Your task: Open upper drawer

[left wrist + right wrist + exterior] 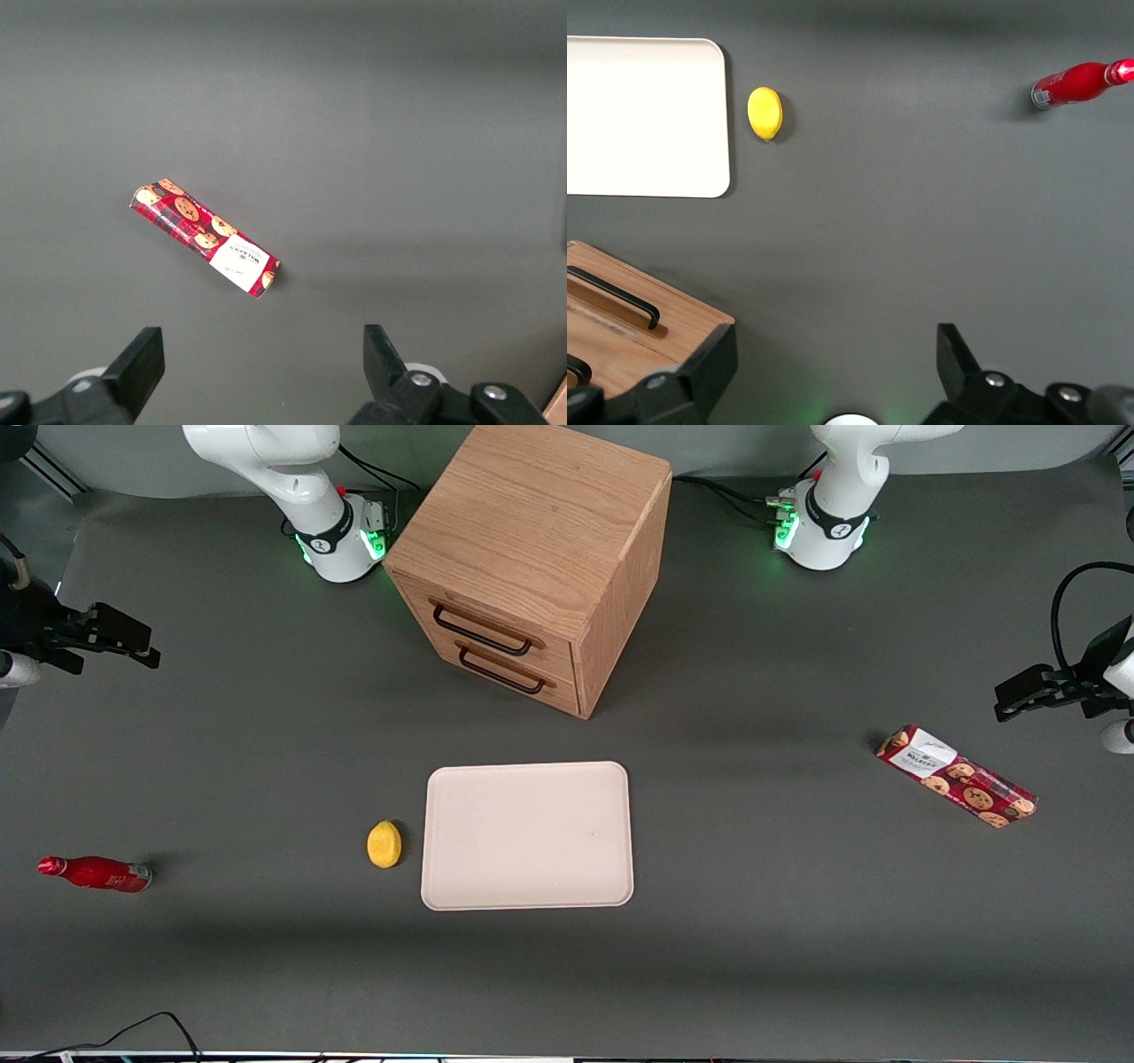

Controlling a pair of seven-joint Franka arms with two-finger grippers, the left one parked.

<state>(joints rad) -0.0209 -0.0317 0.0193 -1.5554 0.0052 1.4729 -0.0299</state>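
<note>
Looking from the front, the wooden cabinet stands near the middle of the table's edge farthest from the camera, between the two arm bases. Its front is turned at an angle, facing partly toward the camera and partly toward the working arm's end of the table. The upper drawer sits just under the cabinet top, closed, with its thin dark bar handle running level across the drawer face. The lower drawer sits directly beneath it. The gripper hangs at the working arm's end of the table, well apart from the cabinet, its fingers spread wide and holding nothing. To reach the handle it would likely need to travel sideways toward the table's middle and meet the bar square on. A pale tray lies nearer the camera than the cabinet, with a lemon just beside it. A red bottle lies toward the working arm's end.

From the left wrist, only a red cookie box on grey tabletop shows.

From the right wrist, the open fingers frame bare tabletop, with the cabinet's front beside one finger and a drawer handle in sight, untouched. The tray, lemon and bottle also appear.
</note>
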